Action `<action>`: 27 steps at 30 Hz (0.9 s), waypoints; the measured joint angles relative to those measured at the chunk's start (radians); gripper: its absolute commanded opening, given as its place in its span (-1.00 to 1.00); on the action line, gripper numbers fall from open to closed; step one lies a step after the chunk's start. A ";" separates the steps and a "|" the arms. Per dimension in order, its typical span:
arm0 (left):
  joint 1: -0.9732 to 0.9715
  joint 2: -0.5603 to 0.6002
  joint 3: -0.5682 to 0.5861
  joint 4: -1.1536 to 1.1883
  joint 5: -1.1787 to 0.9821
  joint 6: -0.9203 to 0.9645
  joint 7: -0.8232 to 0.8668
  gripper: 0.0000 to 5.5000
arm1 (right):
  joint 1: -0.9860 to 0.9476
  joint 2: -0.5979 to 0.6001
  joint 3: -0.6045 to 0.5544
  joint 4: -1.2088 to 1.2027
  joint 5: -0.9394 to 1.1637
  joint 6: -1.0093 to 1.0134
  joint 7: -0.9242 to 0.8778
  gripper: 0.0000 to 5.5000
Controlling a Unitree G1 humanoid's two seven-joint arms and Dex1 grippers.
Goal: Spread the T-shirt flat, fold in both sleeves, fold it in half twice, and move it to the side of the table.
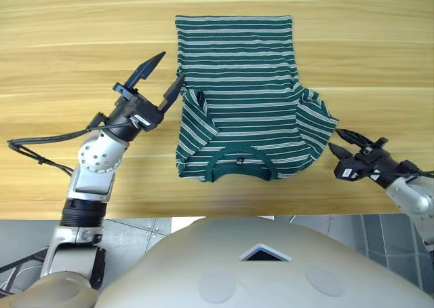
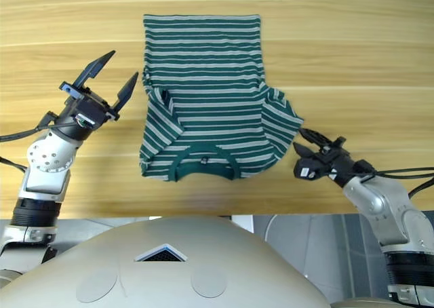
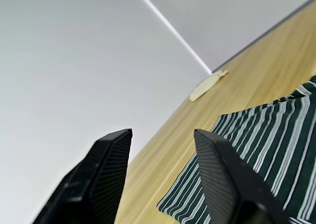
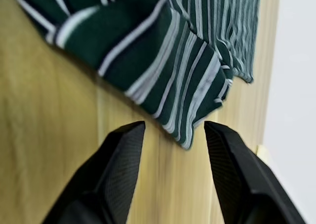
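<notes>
The wooden table (image 1: 68, 36) is filling the frame, with the striped T-shirt (image 1: 237, 84) lying flat at centre, collar toward the bottom edge. The left gripper (image 1: 171, 66) is hovering at centre left just beside the shirt, jaws wide and empty; the right gripper (image 1: 336, 140) is waiting at lower right near the protruding sleeve (image 1: 317, 114), jaws likewise parted. The cloth is looking light, soft and limp, so pinching the sleeve's outer hem is probably offering the surest hold

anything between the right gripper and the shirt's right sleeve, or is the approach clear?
Nothing visible in the way. The right gripper is open, fingers pointing at the right sleeve of the T-shirt, with a short strip of bare table between them.
</notes>
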 measured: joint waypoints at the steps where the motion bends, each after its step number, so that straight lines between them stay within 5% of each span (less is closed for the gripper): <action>1: 0.003 -0.003 0.005 -0.001 0.004 0.001 0.004 -0.15 | -0.017 -0.001 0.009 0.015 0.002 -0.003 -0.002 -0.18; 24: 0.069 -0.068 0.036 -0.030 0.037 -0.001 0.038 -0.15 | -0.273 -0.020 0.166 0.267 -0.038 -0.028 -0.149 -0.18; 27: 0.069 -0.069 0.036 -0.031 0.037 -0.001 0.038 -0.14 | -0.279 -0.025 0.182 0.271 -0.037 -0.030 -0.155 -0.39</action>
